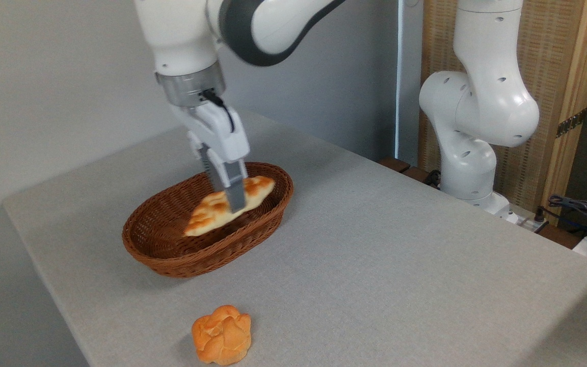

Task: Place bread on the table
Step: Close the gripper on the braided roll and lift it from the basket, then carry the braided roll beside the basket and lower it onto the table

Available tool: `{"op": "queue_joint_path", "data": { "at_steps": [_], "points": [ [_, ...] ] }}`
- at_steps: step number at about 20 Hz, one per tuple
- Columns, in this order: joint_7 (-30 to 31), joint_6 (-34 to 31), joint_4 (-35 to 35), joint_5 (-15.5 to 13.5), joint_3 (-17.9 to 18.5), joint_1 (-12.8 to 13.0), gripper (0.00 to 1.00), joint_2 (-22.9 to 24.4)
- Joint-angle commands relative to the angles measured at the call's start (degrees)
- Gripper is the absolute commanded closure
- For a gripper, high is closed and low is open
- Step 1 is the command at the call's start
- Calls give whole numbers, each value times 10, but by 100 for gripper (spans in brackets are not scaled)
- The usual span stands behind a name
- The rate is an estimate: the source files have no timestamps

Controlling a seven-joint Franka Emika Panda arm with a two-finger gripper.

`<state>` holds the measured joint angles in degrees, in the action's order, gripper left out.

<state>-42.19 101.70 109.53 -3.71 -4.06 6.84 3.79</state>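
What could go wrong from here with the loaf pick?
1. The gripper pinches the bread across its middle with only the fingertips; the loaf tilts, so it may rotate or slip out during the move.
2. The loaf's lower end looks level with the basket rim; a sideways move without more lift could snag it and drag the basket.
3. The small bun sits on the table near the front edge; placing there risks knocking it.
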Motion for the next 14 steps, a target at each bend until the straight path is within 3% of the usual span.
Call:
{"op": "queue_joint_path", "data": {
  "at_steps": [1, 4, 6, 9, 10, 11, 14],
  "points": [
    [-104, -29, 55, 2, 70, 4, 53, 67],
    [-176, -12, 102, 7, 113, 4, 52, 79],
    [-181, 34, 139, 32, 121, 4, 49, 82],
    [-177, 126, 186, 34, 121, 4, 41, 79],
    [-177, 135, 189, 34, 122, 4, 35, 77],
    [-178, 135, 190, 34, 124, 4, 19, 76],
    [-181, 134, 190, 35, 138, 4, 4, 77]
  ]
}}
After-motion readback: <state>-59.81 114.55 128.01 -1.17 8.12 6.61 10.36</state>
